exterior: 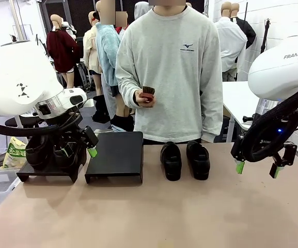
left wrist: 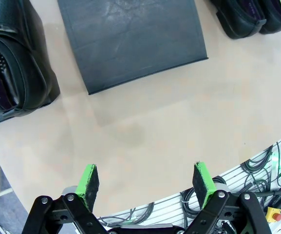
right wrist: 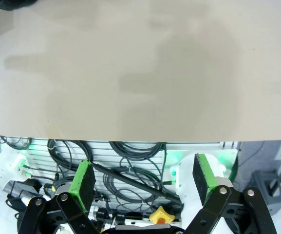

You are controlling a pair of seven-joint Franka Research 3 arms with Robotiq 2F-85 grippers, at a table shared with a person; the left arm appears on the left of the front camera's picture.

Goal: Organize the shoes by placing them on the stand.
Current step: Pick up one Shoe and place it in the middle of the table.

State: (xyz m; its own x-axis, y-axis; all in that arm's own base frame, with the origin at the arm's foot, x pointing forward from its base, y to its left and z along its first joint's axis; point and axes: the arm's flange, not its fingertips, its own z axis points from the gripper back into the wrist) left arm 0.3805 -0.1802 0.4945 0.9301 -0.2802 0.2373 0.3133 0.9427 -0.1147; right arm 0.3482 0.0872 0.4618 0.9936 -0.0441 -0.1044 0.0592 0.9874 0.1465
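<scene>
While my left gripper (left wrist: 145,178) and right gripper (exterior: 258,168) hang released and empty, I'd next fetch the shoes (exterior: 171,161) left of the right gripper for the bare stand (exterior: 115,155) beyond.

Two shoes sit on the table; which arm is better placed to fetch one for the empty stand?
Probably right: the right fingers, open, hang beside the two shoes with bare table between. The left fingers, also open, hover by the loaded stand, with the empty stand in the way.
</scene>
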